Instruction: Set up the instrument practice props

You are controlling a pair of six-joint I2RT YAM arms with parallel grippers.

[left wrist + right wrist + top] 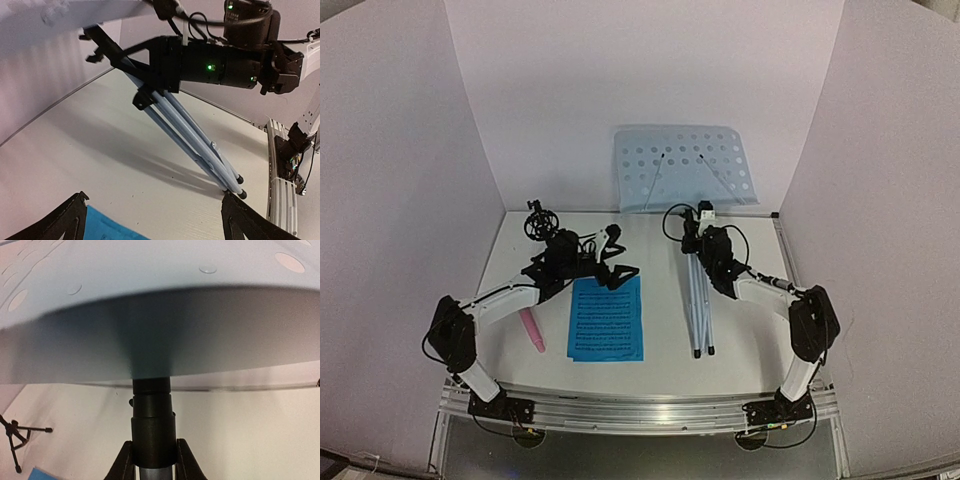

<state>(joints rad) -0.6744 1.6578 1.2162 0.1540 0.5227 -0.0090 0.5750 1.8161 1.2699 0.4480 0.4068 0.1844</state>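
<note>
Over on the left side of the table [665, 300] a pink microphone [533, 330] lies flat by the left arm. The small black tripod mic holder [538, 222] stands further back near the wall. The left gripper [152, 210] sits just past the far edge of the bright blue music sheets [607, 318], fingers [70, 220] spread wide with nothing between them. The sheets are flat on the table, stacked. Right of that is the music stand – silver tripod legs [698, 300] folded together, feet on the table, the whole thing leaning back. Its pale blue perforated desk [685, 167] is up by the back wall. The right gripper [153, 442] is clamped on the stand's black collar [152, 415] – right under the desk.
</note>
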